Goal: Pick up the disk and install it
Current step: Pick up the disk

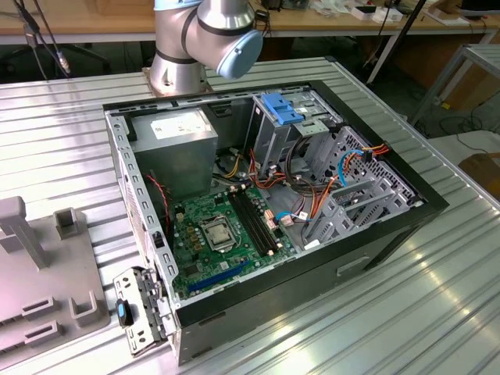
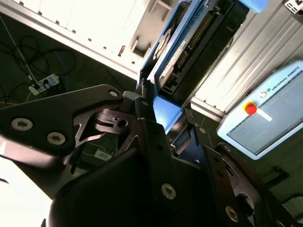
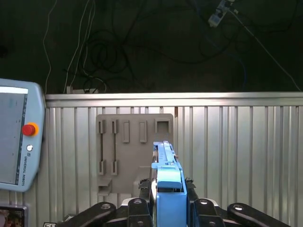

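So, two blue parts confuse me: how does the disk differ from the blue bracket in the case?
The disk is held edge-on in the gripper, outside the case; the blue bracket sits on the drive cage inside it. The disk's frame carries a drive; the bracket shows none. Both are blue.

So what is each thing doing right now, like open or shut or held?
gripper: shut on the disk.
disk: gripped, standing on edge.
computer case: lying on its side, open, insides showing.

Ribbed metal table [image 1: 437,312], wooden bench [image 1: 101,22] behind
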You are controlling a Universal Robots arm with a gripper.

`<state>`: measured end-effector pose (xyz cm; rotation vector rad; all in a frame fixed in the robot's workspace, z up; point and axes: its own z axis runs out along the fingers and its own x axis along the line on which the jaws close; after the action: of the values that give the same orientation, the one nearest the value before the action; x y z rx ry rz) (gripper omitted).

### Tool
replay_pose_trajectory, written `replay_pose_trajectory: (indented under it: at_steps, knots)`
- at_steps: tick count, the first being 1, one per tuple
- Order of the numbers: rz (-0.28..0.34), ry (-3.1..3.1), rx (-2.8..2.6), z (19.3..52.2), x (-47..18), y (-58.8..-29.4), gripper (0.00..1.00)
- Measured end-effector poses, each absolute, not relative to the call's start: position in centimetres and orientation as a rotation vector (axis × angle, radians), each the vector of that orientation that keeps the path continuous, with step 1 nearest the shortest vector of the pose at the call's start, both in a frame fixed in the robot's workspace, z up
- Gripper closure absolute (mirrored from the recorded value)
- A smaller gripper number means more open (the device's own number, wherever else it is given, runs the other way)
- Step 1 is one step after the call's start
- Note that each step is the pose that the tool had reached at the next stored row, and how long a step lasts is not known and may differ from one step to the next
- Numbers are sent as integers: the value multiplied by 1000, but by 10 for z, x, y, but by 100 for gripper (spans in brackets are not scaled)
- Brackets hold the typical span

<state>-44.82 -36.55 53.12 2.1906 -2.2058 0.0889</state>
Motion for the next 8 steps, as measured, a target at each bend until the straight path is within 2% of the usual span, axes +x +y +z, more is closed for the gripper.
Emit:
replay_pose_trajectory:
  at_steps: [8]
  knots:
    - [89,-2206,2191,531,-433,-365,63]
